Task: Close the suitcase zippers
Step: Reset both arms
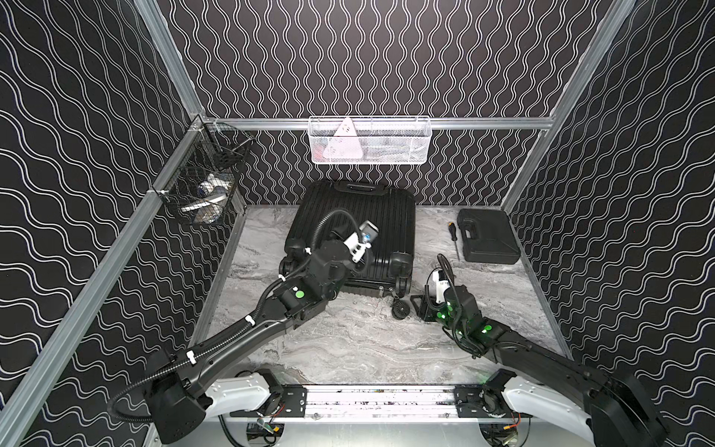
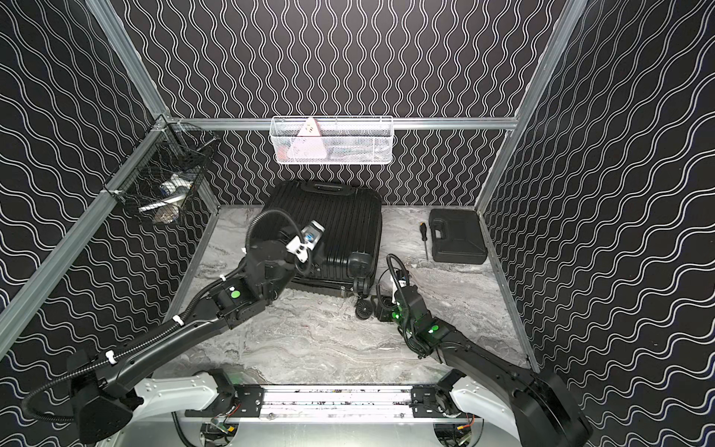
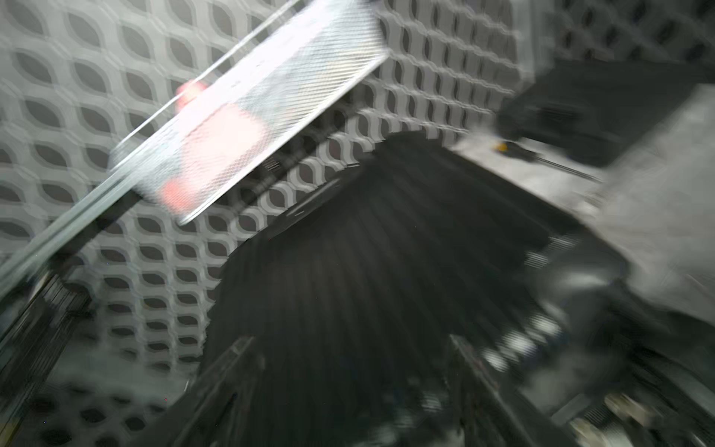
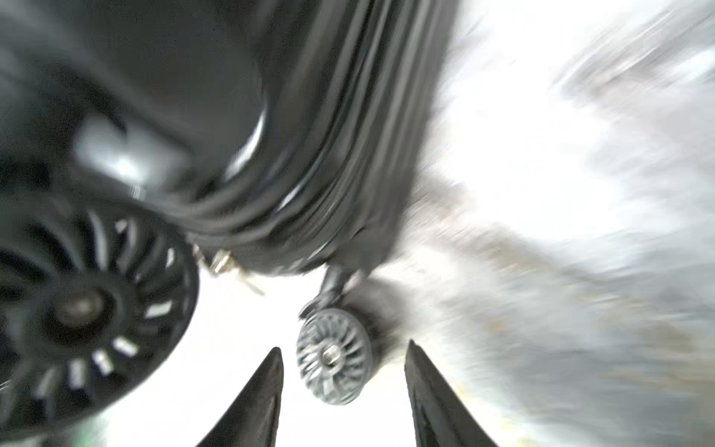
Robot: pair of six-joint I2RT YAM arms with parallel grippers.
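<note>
At the right gripper (image 4: pixel 343 346): parted to a middling gap, clamped on nothing, hanging low over the marbled table (image 1: pixel 348 340) just beside a caster wheel (image 4: pixel 334 358) at the near corner of the suitcase (image 1: pixel 371 216). Over the ribbed lid, the left gripper (image 3: pixel 352 344): apparently spread wide too, with nothing seen between the jaws, though smeared by blur. Beyond both, the suitcase itself: flat at the back middle of the table, handle toward the rear wall, wheels toward the arms.

Most likely hunting for a pull. Aim for the small metal tabs (image 4: pixel 222 265) dangling at the near edge, probably the pulls of the zippers (image 4: pixel 329 185). Come in level with the track, pinch one tab squarely, then drag along the rim rather than away from it. Press the lid down with the left arm to bring shells and teeth together. Ease off at the corner.

Cannot judge the length of track already shut: black on black, near edge partly under the left arm in both top views, both wrist views blurred, far and side runs out of sight.
</note>
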